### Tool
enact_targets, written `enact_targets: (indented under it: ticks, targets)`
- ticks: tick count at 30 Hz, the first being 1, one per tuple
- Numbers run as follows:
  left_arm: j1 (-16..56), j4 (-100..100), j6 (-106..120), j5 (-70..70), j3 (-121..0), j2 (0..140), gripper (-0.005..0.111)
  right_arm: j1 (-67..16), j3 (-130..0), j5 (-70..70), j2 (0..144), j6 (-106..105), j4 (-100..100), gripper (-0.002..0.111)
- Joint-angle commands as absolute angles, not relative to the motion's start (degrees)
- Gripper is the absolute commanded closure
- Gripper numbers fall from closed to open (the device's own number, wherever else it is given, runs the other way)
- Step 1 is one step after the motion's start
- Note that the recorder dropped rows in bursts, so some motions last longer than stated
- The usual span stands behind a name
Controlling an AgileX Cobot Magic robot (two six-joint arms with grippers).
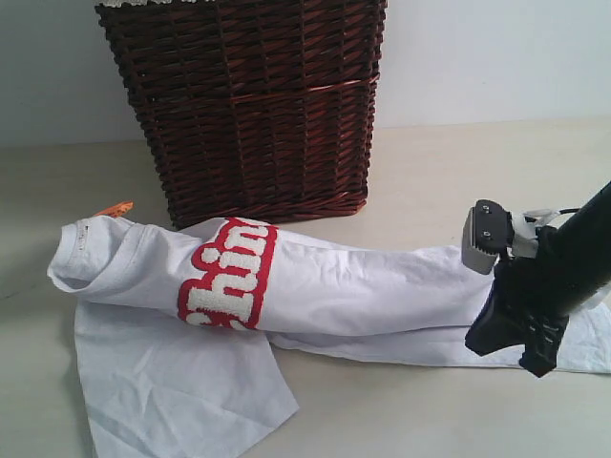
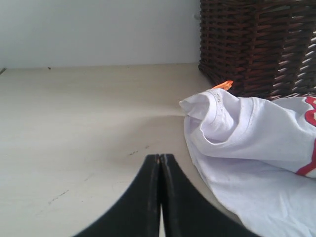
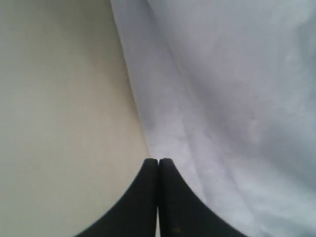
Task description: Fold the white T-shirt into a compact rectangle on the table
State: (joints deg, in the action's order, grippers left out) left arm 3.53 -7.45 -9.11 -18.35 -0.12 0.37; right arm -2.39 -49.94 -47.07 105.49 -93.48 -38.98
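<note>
Right gripper (image 3: pixel 158 162), jaws pressed together with no cloth visible between them, sits at the shirt (image 1: pixel 315 286) edge, lower right of the exterior view. It should open and pinch both layers there before lifting. Left gripper (image 2: pixel 159 158), also pressed shut and empty, hovers over bare table (image 2: pixel 74 123). The collar is near it but apart. The shirt stretches across mid-frame before the basket (image 1: pixel 248 105).

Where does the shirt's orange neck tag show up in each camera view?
Exterior: orange neck tag at the white T-shirt's left end, by the basket's lower left corner.
Left wrist: orange neck tag where white T-shirt meets basket.
Right wrist: not in it.
Shared landmark: the white T-shirt.
</note>
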Motion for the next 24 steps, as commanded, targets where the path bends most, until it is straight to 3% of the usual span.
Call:
enact_targets:
  ticks: [1,15,24]
  targets:
    - [3.37,-7.66,-9.0,-17.73,0.0,0.0,0.107,-2.67,-50.13,-38.99,107.98,-93.45,-41.25,0.108]
    - [3.37,-7.66,-9.0,-17.73,0.0,0.0,0.107,-2.67,-50.26,-30.67,110.68,-99.25,-52.89,0.108]
    - [3.37,-7.66,-9.0,-17.73,0.0,0.0,0.107,-2.67,-50.26,-41.79,112.96,-95.51,-39.41,0.108]
